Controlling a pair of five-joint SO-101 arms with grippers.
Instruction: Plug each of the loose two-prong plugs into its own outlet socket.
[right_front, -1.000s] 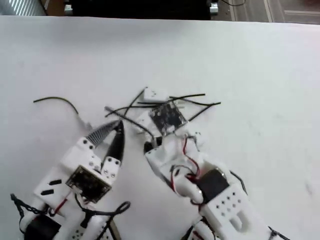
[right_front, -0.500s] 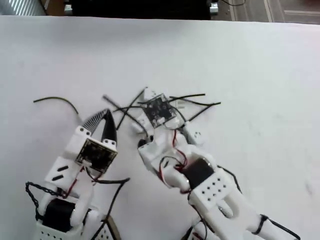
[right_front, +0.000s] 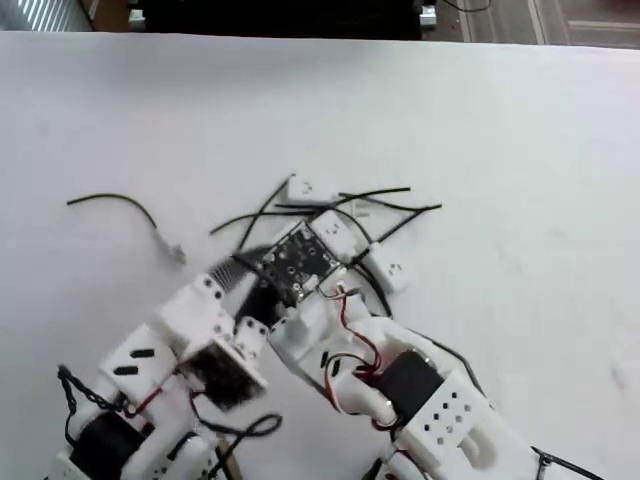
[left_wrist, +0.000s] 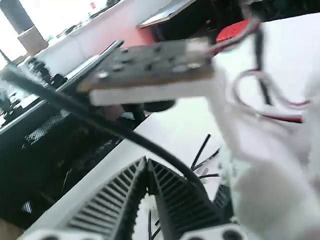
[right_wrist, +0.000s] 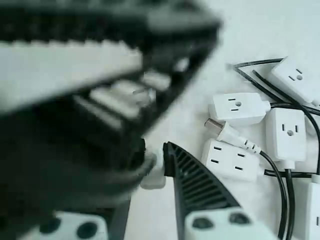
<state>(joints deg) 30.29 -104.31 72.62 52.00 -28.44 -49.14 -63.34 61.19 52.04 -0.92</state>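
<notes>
Two-prong plug (right_wrist: 226, 134) lies loose on the white table (right_front: 500, 130) between white outlet sockets (right_wrist: 237, 107), its prongs free. The left gripper (left_wrist: 146, 167), close beside the right arm, has its fingertips pressed together on nothing. Whether the right gripper (right_wrist: 155, 155) grips anything, I cannot tell.

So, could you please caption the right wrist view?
Loose plug lying among white sockets and black cords on the table.

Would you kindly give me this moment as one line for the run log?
left gripper shut, beside right gripper | loose plug lying unplugged among white sockets | their visible slots empty
</notes>
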